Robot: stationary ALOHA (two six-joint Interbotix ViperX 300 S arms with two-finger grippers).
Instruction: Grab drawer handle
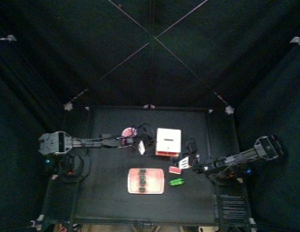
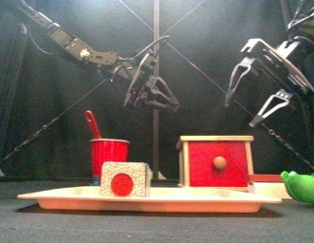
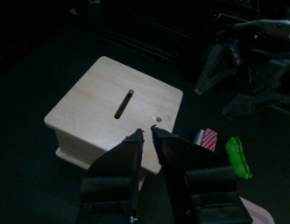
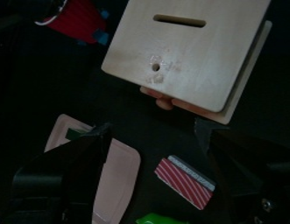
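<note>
Two robot arms hang above a small black desk [image 1: 103, 204], where the drawer [image 2: 216, 161] stands upright near the middle, towards the far edge. It is a pale wooden box with a red front and a round wooden knob [image 2: 220, 162], and a slot cut in its top. It looks stiff and light, likely to slide or tip under a hard pull. The knob is small and smooth, so the surest hold is probably a pinch squarely across it from the front.

The left hand [image 3: 147, 134] hovers over the drawer's top with its fingers pressed nearly together and holding nothing. The right hand [image 4: 151, 140] hangs above the drawer's right side, fingers spread wide and empty.

A red cup [image 2: 110, 158] stands left of the drawer with a red utensil [image 2: 91, 124] leaning in it. A pinkish tray [image 1: 145, 180] lies near the front edge; what is on it cannot be made out. A green object [image 1: 177, 181] lies just right of the tray.
</note>
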